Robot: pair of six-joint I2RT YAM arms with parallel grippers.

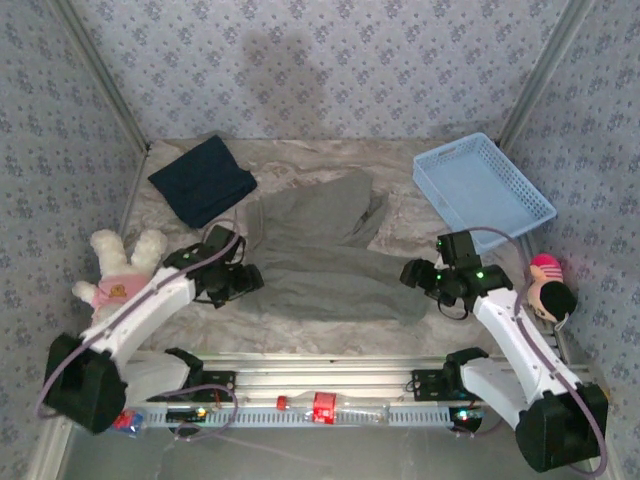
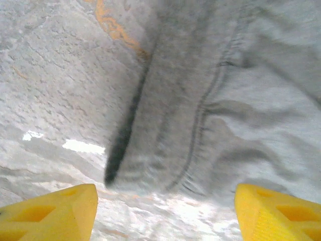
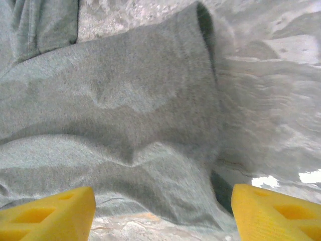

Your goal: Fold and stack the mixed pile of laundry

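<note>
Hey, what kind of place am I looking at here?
Probably a robot test booth staged for laundry: floral-papered panels, a grey garment and a folded navy shirt on the table.

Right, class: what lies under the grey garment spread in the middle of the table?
The pale crinkled table cover shows all around the grey garment and runs beneath it. Anything else under the cloth is hidden.

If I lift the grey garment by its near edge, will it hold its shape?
Probably not: the grey garment lies in soft folds and wrinkles, so a lifted edge would likely sag and drape. Its matte knit looks grippy, so it seems unlikely to slip once pinched. Pushing would probably bunch it, not slide it.
</note>
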